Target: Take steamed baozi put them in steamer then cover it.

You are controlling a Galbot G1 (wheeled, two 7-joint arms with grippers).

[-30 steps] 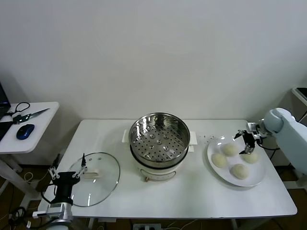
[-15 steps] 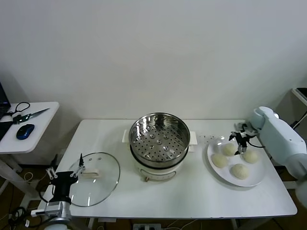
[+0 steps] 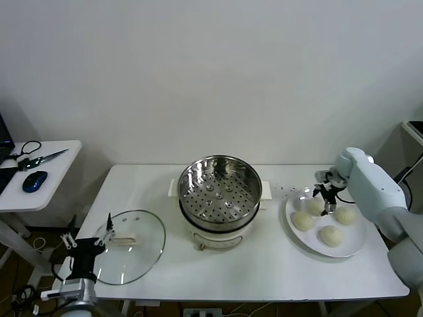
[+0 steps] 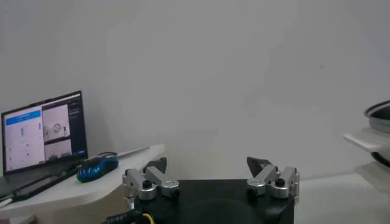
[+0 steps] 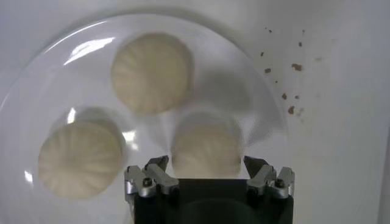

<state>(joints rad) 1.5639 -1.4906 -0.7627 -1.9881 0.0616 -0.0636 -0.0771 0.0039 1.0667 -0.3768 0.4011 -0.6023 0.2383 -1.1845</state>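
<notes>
Four cream-white baozi lie on a white plate (image 3: pixel 357 247) at the table's right. My right gripper (image 3: pixel 325 201) hangs low over the plate's back left baozi (image 3: pixel 313 207). In the right wrist view that baozi (image 5: pixel 206 149) sits between the fingertips of the right gripper (image 5: pixel 206 165), which stands open with a tip close on each side. Two more baozi (image 5: pixel 152 73) (image 5: pixel 80 159) lie beyond it. The steamer (image 3: pixel 220 191), shiny steel with a perforated tray, stands open at the table's middle. My left gripper (image 3: pixel 86 243) is parked open near the table's front left corner.
A glass lid (image 3: pixel 129 246) lies flat on the table's front left, beside the left gripper. A side table (image 3: pixel 39 175) to the left holds scissors, a blue mouse (image 4: pixel 97 167) and a laptop (image 4: pixel 42 131). Dark crumbs (image 5: pixel 291 85) dot the table past the plate.
My right gripper has moved left across the back of the plate and come down over the back left baozi. The left arm has drifted slightly to the left.
</notes>
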